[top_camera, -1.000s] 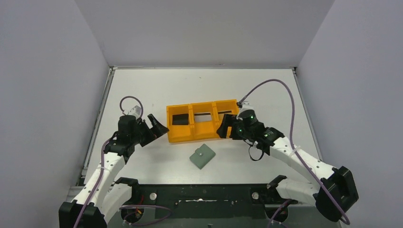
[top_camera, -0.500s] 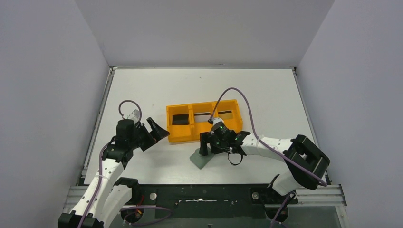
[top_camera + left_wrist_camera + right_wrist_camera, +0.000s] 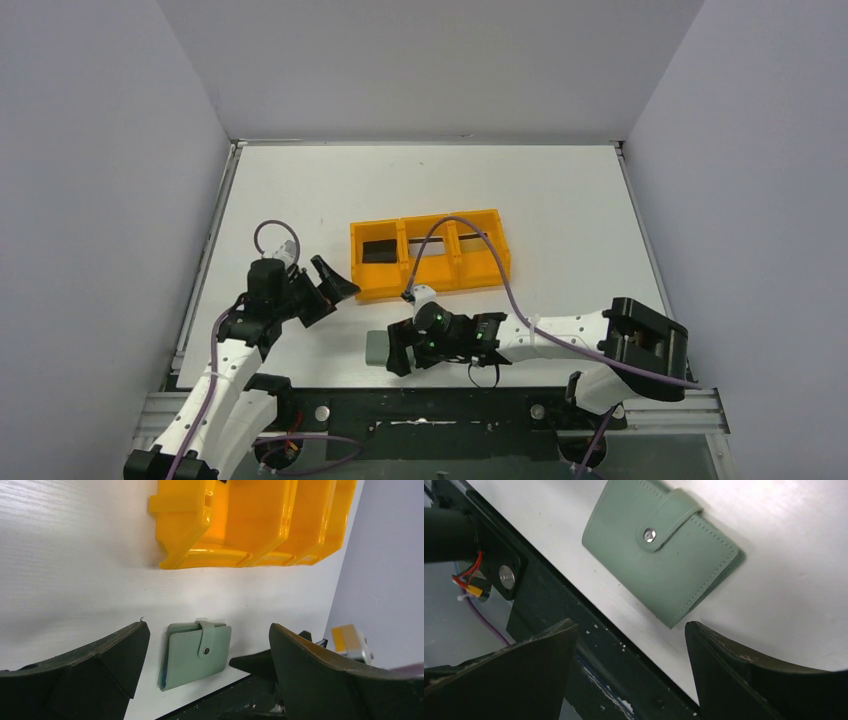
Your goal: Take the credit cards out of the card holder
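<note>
Right gripper (image 3: 396, 353) has swung from the orange tray (image 3: 432, 280) down to the tabletop's near edge, and the card holder (image 3: 376, 348) has shifted there with it. Left gripper (image 3: 331, 293): fingers spread, empty, near the tray's left end. Holder: grey-green, folded flat, tab (image 3: 667, 520) snapped shut, no card showing. Right fingers (image 3: 744, 680) parted, holder just beyond their tips, ungrasped. Step judged: repositioning. Next, the tab must be unfastened.

- The top view looks down from behind the arms over the whole counter (image 3: 560, 190).
- The left wrist view looks low across it toward 3 o'clock.
- The right wrist view hangs close above the card holder (image 3: 674, 575) at 6 o'clock; all views share it.
</note>
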Controlling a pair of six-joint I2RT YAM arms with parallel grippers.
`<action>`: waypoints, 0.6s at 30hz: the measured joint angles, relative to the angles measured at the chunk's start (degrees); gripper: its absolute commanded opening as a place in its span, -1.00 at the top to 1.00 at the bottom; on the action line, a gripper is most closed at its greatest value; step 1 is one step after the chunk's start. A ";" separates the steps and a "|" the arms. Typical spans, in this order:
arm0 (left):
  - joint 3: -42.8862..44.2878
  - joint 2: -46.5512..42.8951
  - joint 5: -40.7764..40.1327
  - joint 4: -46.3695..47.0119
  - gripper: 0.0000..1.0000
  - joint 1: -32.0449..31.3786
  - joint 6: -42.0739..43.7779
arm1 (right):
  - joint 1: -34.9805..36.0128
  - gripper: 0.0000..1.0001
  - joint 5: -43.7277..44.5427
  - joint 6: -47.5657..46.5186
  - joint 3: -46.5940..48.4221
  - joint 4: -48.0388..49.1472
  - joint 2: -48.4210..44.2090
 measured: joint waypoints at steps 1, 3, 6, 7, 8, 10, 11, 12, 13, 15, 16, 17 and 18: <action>0.00 0.00 -0.02 0.07 -0.84 0.00 -0.11 | 1.95 -0.60 1.09 0.72 0.26 -0.61 -0.02; 0.00 -0.24 -0.20 0.09 -0.84 0.00 -0.22 | 4.37 -0.60 3.82 1.49 1.60 -3.08 -0.02; 0.00 -0.79 -1.18 -0.04 -0.84 0.00 -0.52 | 5.05 -0.57 8.59 1.42 4.57 -7.08 0.02; 0.00 -1.05 -1.86 -0.20 -0.84 0.00 -0.79 | 4.87 -0.56 10.45 0.79 5.97 -8.70 0.11; 0.02 -1.36 -2.75 -0.44 -0.84 0.00 -1.16 | 4.74 -0.55 12.20 0.02 7.50 -10.19 0.39; 0.15 -1.97 -4.96 -1.44 -0.84 0.00 -1.75 | 4.20 -0.54 15.26 -2.08 10.97 -12.44 1.66; 0.26 -2.34 -6.45 -2.23 -0.84 0.00 -2.25 | 3.89 -0.54 16.20 -3.21 12.28 -12.81 2.36; 0.39 -2.73 -7.96 -2.95 -0.84 0.00 -2.80 | 3.41 -0.55 16.74 -4.70 13.77 -12.90 3.37; 0.52 -3.17 -9.38 -3.63 -0.84 0.00 -3.43 | 2.89 -0.56 16.85 -6.12 15.10 -12.94 4.57; 0.55 -4.17 -11.96 -4.81 -0.84 0.00 -4.92 | 1.55 -0.59 16.52 -8.72 17.18 -12.98 7.08; 0.55 -4.70 -13.16 -5.51 -0.84 0.00 -5.84 | 0.90 -0.60 16.11 -9.92 17.92 -12.96 8.44; 0.55 -5.25 -14.14 -6.08 -0.84 0.00 -6.47 | 0.48 -0.61 15.61 -10.93 18.43 -12.87 9.70; 0.55 -5.81 -15.02 -6.60 -0.84 0.00 -7.30 | -0.04 -0.61 15.04 -12.00 18.71 -12.83 10.99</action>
